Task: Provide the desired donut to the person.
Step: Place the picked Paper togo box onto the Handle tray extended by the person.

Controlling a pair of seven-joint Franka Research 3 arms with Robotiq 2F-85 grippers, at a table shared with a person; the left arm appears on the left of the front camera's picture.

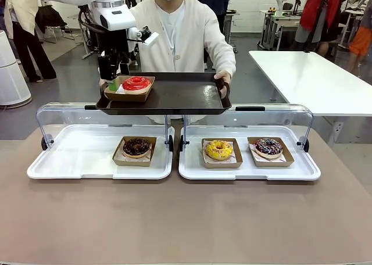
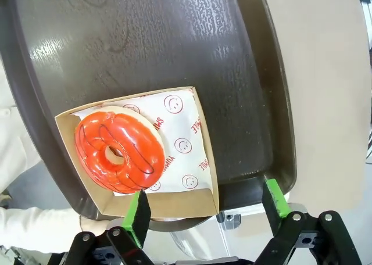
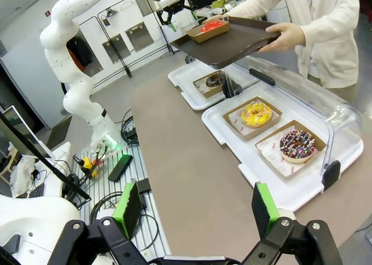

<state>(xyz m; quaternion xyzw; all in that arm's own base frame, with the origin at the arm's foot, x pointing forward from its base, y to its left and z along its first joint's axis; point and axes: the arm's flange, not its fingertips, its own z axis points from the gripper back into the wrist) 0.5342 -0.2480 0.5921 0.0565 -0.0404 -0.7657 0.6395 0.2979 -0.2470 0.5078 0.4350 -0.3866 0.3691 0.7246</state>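
The person in a cream cardigan holds a dark serving tray above the far side of the display cases. A red-glazed donut in its cardboard box rests on the tray's left end. My left gripper hangs open just beside that box. In the left wrist view the donut lies ahead of the spread green pads, and nothing is held. My right gripper is open and empty, raised with the brown tabletop just ahead of it.
Two white trays under raised clear lids hold a chocolate donut, a yellow donut and a sprinkled donut. The brown tabletop lies in front. A white table stands at the back right.
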